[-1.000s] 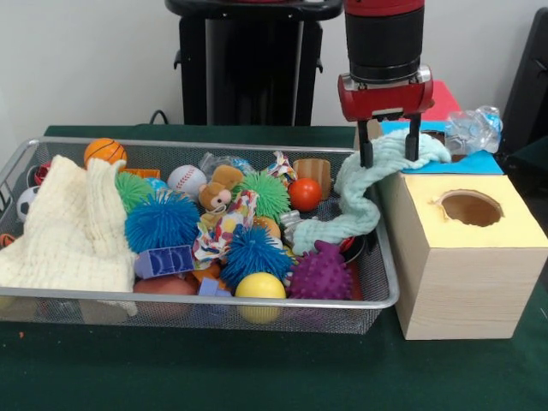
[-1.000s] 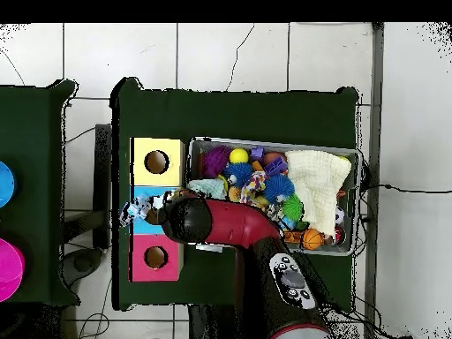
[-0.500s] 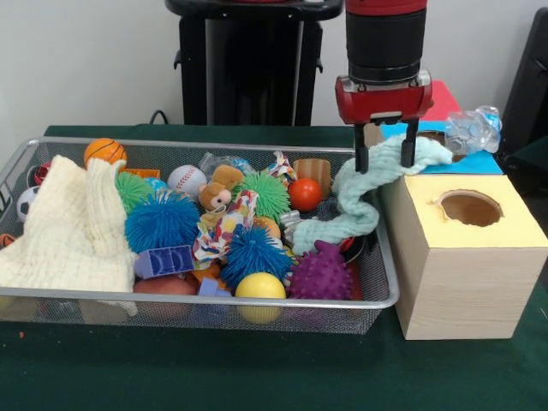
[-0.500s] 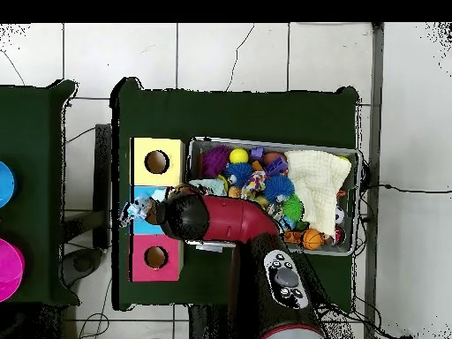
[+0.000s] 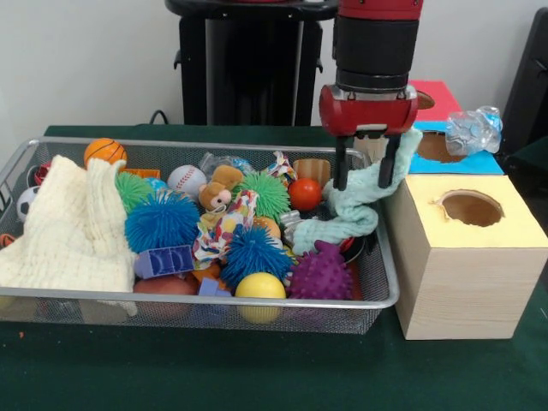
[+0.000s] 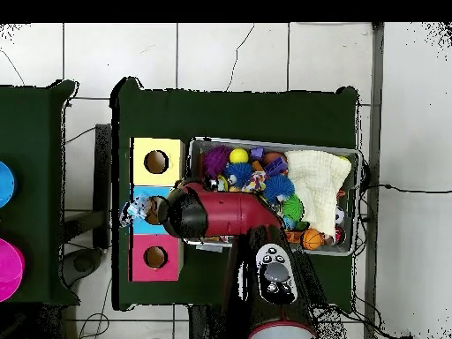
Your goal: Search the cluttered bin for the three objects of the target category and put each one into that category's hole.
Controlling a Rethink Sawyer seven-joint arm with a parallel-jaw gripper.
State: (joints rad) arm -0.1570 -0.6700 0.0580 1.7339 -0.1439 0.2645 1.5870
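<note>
The wire-mesh bin (image 5: 214, 297) is full of toys; it also shows in the overhead view (image 6: 355, 205). My gripper (image 5: 365, 178) hangs over the bin's right end, beside the boxes. Its fingers stand apart, and a mint-green cloth (image 5: 355, 210) is bunched between them and trails down into the bin. One see-through bottle (image 5: 473, 128) lies on the blue top (image 5: 479, 163), just right of the blue hole (image 5: 435, 145). It also shows in the overhead view (image 6: 135, 210). Another see-through bottle (image 5: 216, 161) lies at the back of the bin, partly hidden.
The yellow-topped box (image 5: 514, 235) with its hole (image 5: 469, 208) stands nearest the camera, and the red top (image 5: 438, 96) is farthest. A cream cloth (image 5: 73, 227) covers the bin's left end. Blue (image 5: 161, 221) and purple (image 5: 321, 274) spiky balls lie among the other toys.
My gripper has moved left and lower, from the blue top's edge to over the bin's right end. The mint-green cloth's upper end has been dragged off the blue top with it.
</note>
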